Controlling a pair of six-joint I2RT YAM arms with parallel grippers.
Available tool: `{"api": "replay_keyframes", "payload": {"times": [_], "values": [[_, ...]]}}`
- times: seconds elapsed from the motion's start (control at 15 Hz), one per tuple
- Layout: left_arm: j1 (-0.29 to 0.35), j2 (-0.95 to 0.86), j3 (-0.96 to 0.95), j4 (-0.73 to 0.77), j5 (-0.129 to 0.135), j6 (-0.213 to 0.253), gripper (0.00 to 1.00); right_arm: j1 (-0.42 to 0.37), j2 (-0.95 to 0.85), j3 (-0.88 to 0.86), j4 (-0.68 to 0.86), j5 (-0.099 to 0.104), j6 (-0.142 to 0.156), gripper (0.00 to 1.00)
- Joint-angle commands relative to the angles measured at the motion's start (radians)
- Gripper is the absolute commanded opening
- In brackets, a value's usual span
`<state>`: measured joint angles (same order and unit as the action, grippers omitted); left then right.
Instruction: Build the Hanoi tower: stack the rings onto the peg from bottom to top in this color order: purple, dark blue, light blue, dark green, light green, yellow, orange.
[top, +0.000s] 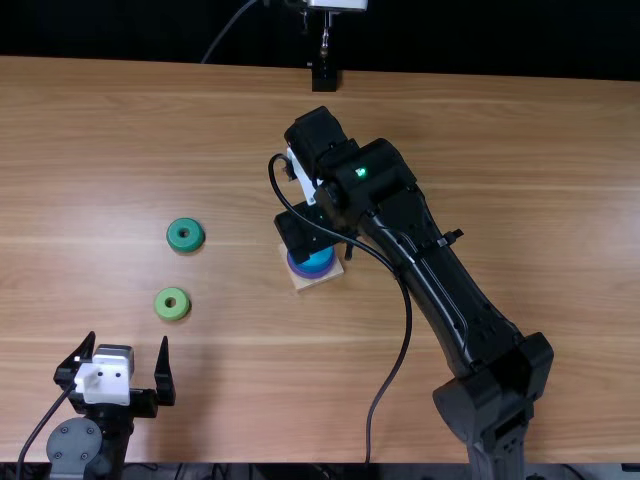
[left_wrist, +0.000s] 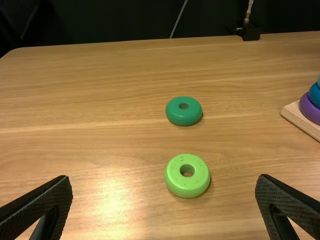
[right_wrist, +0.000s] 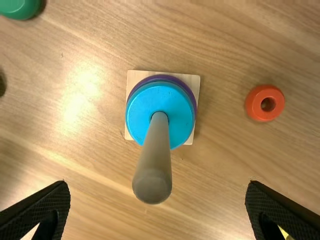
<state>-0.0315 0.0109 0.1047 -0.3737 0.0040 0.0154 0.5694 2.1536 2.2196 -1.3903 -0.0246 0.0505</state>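
Hanoi tower (right_wrist: 141, 115): three rings on peg, both grippers with fingers parted

Tower stands in the middle of the wood-grained table (top: 100, 150). Base (right_wrist: 134, 78) is a flat, square, pale wooden slab. Stack from the bottom: purple ring (left_wrist: 309, 112), dark blue ring (left_wrist: 314, 95), light blue ring (right_wrist: 177, 120); all smooth, round-edged. Peg (right_wrist: 156, 145) is a plain rod with a blunt, rounded tip, bare above the stack.

Right gripper (top: 308, 218) is above the tower, jaws wide apart, nothing between the pads; pads have a fine cross-hatched texture. Left gripper (top: 126, 350) is at the near left, jaws also wide apart, empty. Dark green ring (top: 185, 246) and light green ring (left_wrist: 186, 193), glossy and thick, lie left of the tower; light green is the nearer. Orange ring (right_wrist: 256, 107) lies flat, apart from the base.

Partly hidden: tower, under the right gripper in top view; a yellow sliver (right_wrist: 284, 233) behind a right finger, shape unclear.
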Motion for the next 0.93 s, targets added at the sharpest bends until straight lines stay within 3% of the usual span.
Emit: {"api": "replay_keyframes", "payload": {"times": [0.0,0.2,0.4,0.87], "values": [[0.007,-0.011,-0.105,-0.079,0.002,0.01,1.0,0.004,-0.028,0.025,0.007,0.008,0.001,1.0],[0.007,-0.011,-0.105,-0.079,0.002,0.01,1.0,0.001,-0.097,0.006,0.139,0.006,0.003,1.0],[0.007,-0.011,-0.105,-0.079,0.002,0.01,1.0,-0.071,-0.204,-0.06,0.252,0.01,0.003,1.0],[0.007,-0.011,-0.105,-0.079,0.002,0.01,1.0,-0.341,-0.59,-0.574,0.603,0.008,0.001,1.0]]}}
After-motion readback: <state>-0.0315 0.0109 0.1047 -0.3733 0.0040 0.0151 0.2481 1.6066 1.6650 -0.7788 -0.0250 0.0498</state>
